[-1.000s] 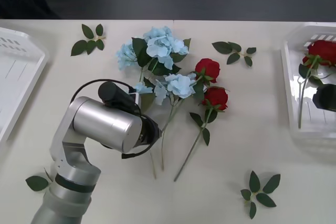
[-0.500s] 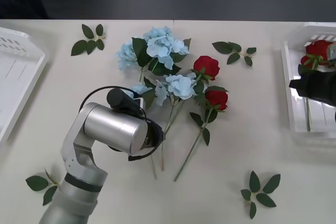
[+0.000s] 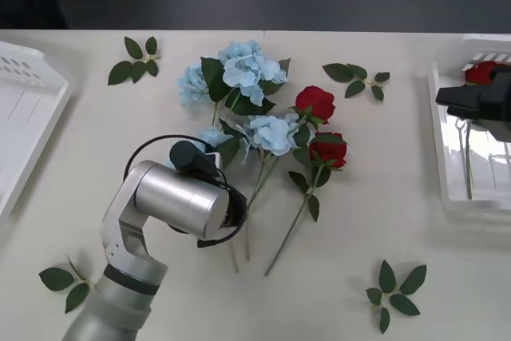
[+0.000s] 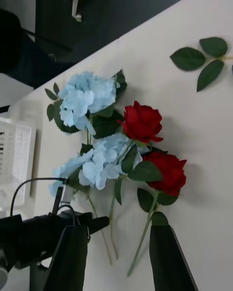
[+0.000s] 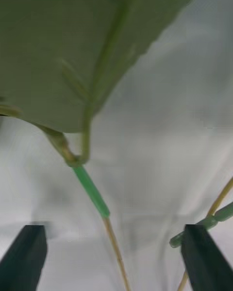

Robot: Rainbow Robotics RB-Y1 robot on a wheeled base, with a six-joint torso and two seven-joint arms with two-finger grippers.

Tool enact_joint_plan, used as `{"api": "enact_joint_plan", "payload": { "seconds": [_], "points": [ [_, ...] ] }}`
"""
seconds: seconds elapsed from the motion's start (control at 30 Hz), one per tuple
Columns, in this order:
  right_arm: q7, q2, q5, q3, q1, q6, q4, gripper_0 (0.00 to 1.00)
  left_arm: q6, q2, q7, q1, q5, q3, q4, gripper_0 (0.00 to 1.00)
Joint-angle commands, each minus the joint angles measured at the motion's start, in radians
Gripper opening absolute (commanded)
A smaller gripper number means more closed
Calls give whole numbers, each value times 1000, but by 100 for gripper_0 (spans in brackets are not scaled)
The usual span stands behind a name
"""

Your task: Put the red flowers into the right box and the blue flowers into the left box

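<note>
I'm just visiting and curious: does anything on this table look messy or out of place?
Only loose leaf sprigs with no bloom, scattered over the table. The blue flowers and red flowers lie tangled mid-table, unsorted.

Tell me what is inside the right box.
The right box holds a red rose bloom at its far end and thin green stems. The right hand over it hides the remainder.

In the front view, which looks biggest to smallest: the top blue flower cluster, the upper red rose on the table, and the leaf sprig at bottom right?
1. Top blue flower cluster
2. Leaf sprig
3. Upper red rose

The sprig and rose look nearly alike, so that order is unsure.
</note>
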Motion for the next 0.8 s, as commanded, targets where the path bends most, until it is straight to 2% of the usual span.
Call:
{"api": "enact_joint_plan", "payload": {
  "seconds": [0.03,0.17,0.37,0.43,0.53,0.67,0.8],
  "points": [
    [168,-25,-16,76,22,-6,-36,38,-8,-3,49,-30,-9,-24,2,67],
    [252,-25,-11,139,34,-32,-33,37,-24,-3,51,-30,-22,-32,22,62],
    [360,-45,-25,259,34,-91,-7,37,-28,-3,54,-30,-32,-49,25,47],
    [361,-52,-35,311,34,-141,7,38,-28,-3,54,-30,-35,-52,28,35],
    [357,-68,-33,409,34,-254,30,38,-28,-3,54,-30,-42,-57,26,0],
    [355,-78,1,509,28,-366,50,37,-28,-3,54,-29,-50,-63,26,0],
    [344,-80,36,580,17,-421,70,38,-28,-3,54,-30,-56,-72,26,0]
  ]
}}
